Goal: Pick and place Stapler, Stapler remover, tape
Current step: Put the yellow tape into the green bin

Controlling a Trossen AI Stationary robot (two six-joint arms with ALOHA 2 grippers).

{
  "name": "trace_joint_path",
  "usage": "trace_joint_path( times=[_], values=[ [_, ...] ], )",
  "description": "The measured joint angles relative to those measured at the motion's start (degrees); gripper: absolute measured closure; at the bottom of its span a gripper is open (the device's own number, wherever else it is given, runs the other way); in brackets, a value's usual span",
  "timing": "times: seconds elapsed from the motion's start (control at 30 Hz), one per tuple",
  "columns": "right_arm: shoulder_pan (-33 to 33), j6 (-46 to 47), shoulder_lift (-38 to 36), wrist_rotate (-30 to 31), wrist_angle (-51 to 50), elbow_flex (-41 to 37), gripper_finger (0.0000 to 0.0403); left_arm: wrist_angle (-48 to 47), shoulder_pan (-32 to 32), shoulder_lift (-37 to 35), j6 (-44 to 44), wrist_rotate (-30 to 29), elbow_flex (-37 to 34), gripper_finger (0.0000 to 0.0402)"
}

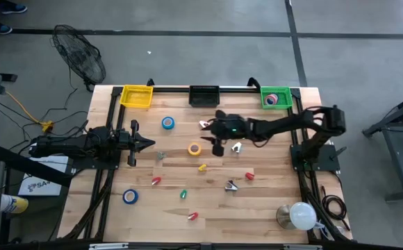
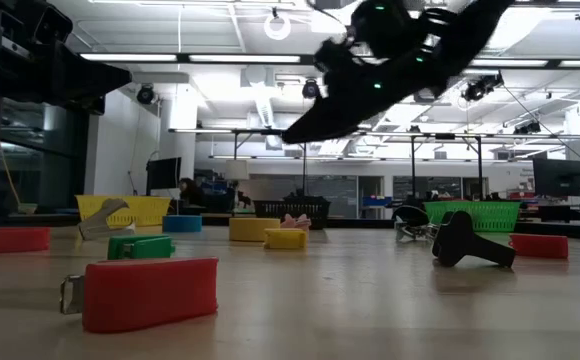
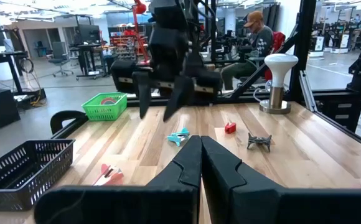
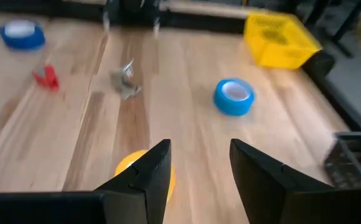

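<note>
The right gripper (image 4: 196, 165) is hanging above the worktop (image 1: 271, 208) near its middle, its fingers (image 4: 146, 171) standing apart with nothing between them; the yellow tape roll (image 4: 131, 165) is lying on the boards just under and beside one finger, partly hidden by it. Risk: the roll is sitting off the centre line of the gap, so a straight descent would likely be landing one fingertip on the ring's rim and flicking it away, or pinching only one wall so it tips on lifting. A blue tape roll (image 4: 234, 97) is lying farther off, towards the yellow bin (image 4: 280, 38); another blue tape roll (image 1: 130, 196) is resting near the left front of the worktop. A metal stapler remover (image 4: 124, 78) and small red pieces (image 4: 45, 77) are scattered nearby; a sweeping approach could be knocking them. The left gripper (image 3: 200, 165) is waiting at the left side, fingers pressed together and empty; the green bin (image 1: 276, 98) at the back right already holds a pink roll.
</note>
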Motion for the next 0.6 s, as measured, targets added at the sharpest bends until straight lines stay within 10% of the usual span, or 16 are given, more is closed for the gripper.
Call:
trace_joint_path(
  times=[0.6],
  values=[
    [5.47,-6.75,17.93,-0.37,-35.41,29.39,0.0189,0.00,0.02,0.02,0.00,0.02,0.00,0.0400]
  ],
)
